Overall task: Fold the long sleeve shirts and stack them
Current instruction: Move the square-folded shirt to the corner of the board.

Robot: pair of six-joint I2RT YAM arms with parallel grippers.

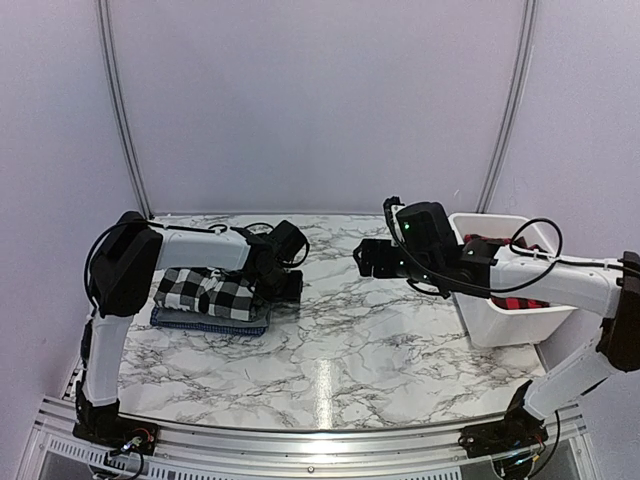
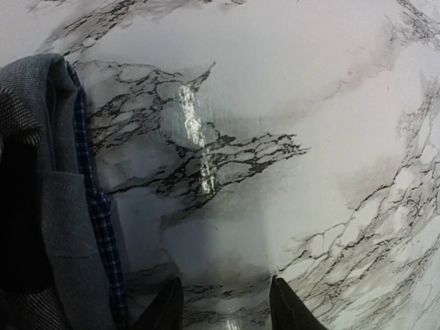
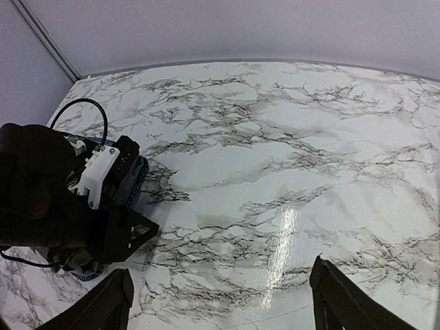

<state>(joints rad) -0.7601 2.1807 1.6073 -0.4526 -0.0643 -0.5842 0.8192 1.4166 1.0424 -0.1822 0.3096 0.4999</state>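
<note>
- Marble table (image 1: 330, 370): a folded stack (image 1: 212, 323) is laid at its left, black-and-white checked shirt (image 1: 205, 292) on top.
- White bin (image 1: 505, 322): a red-and-black checked shirt (image 1: 522, 302) is left to be folded.
- Left gripper (image 2: 223, 309) and right gripper (image 3: 220, 302) are held apart, empty.

The worktop (image 1: 340, 350) is white marble, veined dark grey. The top shirt (image 1: 210, 292) is black-and-white check over a blue-checked layer (image 1: 205, 323). The white bin (image 1: 505, 322) holds a red-and-black checked shirt (image 1: 522, 302).
</note>
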